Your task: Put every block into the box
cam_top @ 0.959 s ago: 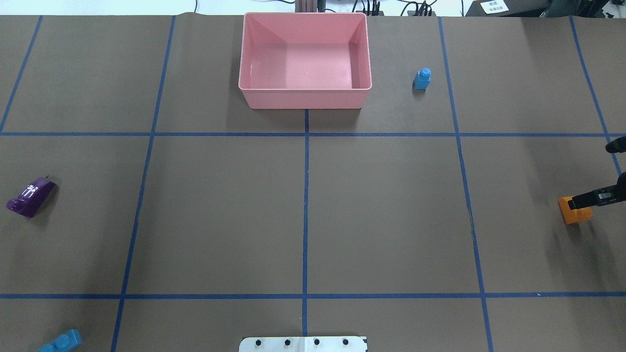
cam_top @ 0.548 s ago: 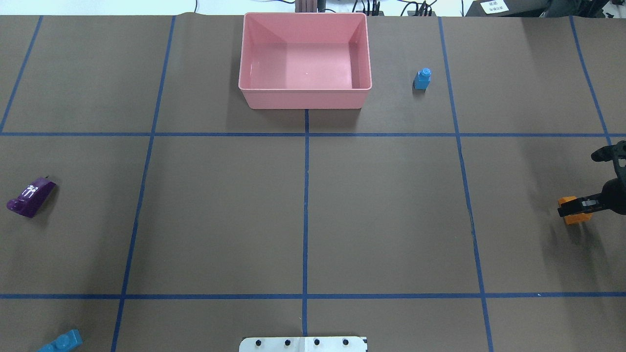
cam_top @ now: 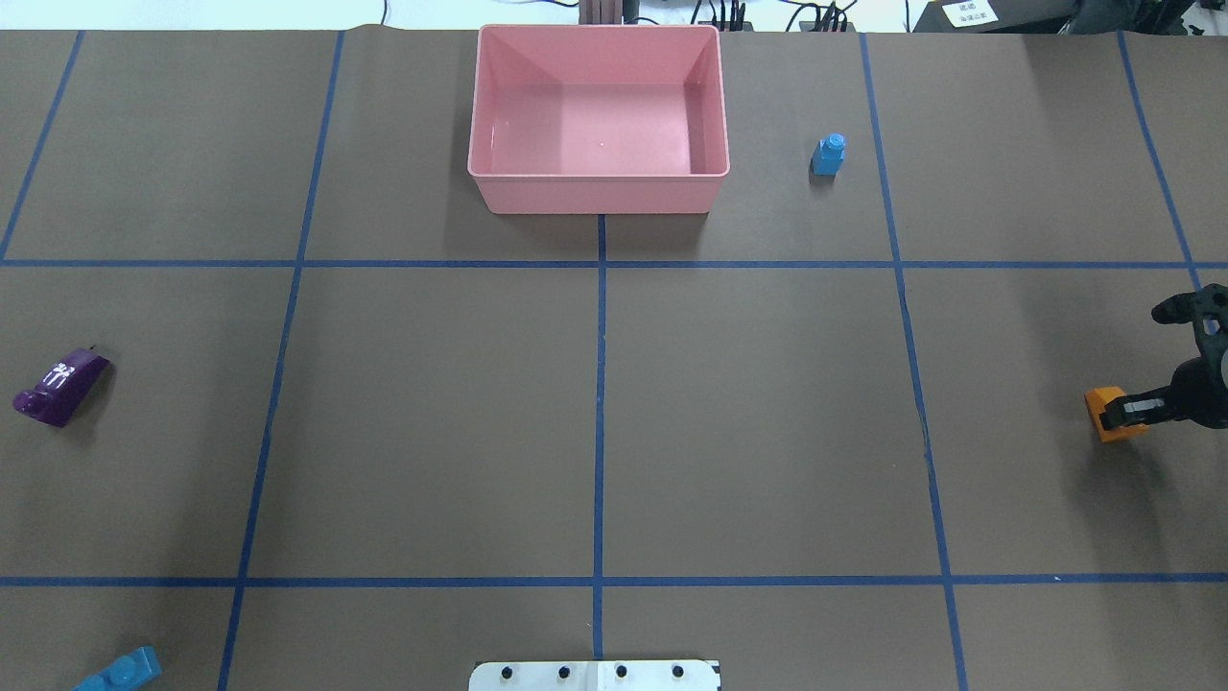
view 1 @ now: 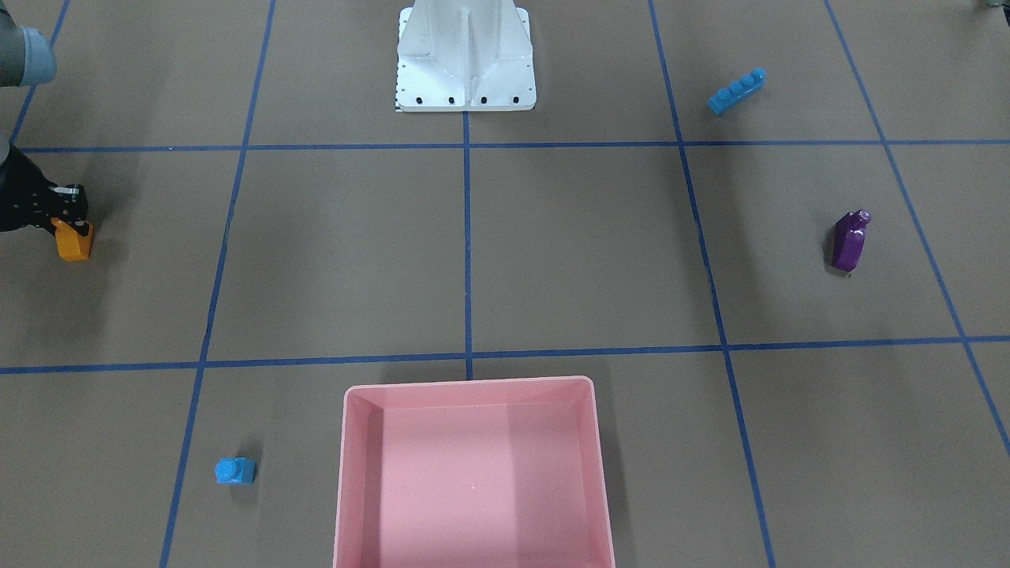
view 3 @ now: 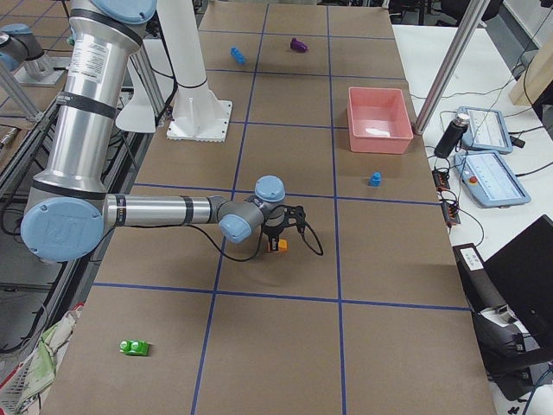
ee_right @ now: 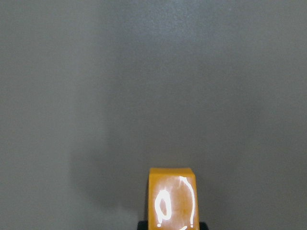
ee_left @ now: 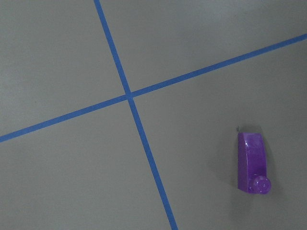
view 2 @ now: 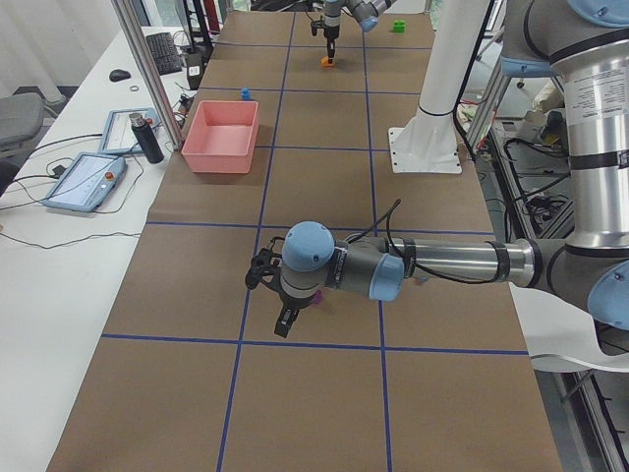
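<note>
The left arm (view 2: 452, 262) and the right arm (view 3: 151, 210) were both built of silver tubes, joined by grey housings capped in light blue. A black cable (view 3: 313, 242) was looped off the right wrist. The right gripper (view 1: 67, 219) was black. The white base (view 1: 465, 55) was flared and fixed by black screws (view 1: 451, 100).

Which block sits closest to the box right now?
The small light-blue block, standing just off the right side of the pink box. The orange block, purple block, long light-blue block and green block all lie much farther away.
</note>
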You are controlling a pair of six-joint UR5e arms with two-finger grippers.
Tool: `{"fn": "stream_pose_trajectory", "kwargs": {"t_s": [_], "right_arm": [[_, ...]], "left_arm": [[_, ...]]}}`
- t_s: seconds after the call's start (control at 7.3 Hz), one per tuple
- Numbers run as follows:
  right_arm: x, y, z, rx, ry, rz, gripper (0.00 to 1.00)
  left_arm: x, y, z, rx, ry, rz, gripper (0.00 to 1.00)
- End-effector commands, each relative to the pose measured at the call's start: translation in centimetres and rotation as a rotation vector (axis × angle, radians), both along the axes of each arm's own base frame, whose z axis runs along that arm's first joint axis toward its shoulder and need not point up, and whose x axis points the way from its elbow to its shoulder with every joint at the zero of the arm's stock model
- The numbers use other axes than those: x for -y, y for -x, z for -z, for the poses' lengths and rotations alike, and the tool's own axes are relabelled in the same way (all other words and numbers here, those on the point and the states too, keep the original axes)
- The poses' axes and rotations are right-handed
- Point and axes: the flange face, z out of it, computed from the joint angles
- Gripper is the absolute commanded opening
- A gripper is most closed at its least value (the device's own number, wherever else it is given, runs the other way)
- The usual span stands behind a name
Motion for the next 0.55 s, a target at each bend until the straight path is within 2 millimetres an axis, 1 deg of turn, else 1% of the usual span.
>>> {"fn": "stream_pose_trajectory", "kwargs": {"t_s": [0.0,0.14,0.27,0.41], "right_arm": [[1.9,0.9,5.0,0.067,-0.078,-0.011,0.00],[5.2,3.1,9.7,0.128,-0.147,-0.017,0.00],[8.0,5.3,14.2,0.184,-0.205,-0.027,0.00],[9.9,6.9,18.3,0.241,-0.217,-0.062,0.00]], "left_arm": [[0.0,0.0,0.0,0.000,-0.001,0.000,1.00],[0.0,0.0,0.0,0.000,-0.003,-0.001,1.00],[0.0,0.0,0.0,0.000,-0.003,-0.001,1.00],[0.0,0.0,0.0,0.000,-0.003,-0.001,1.00]]}}
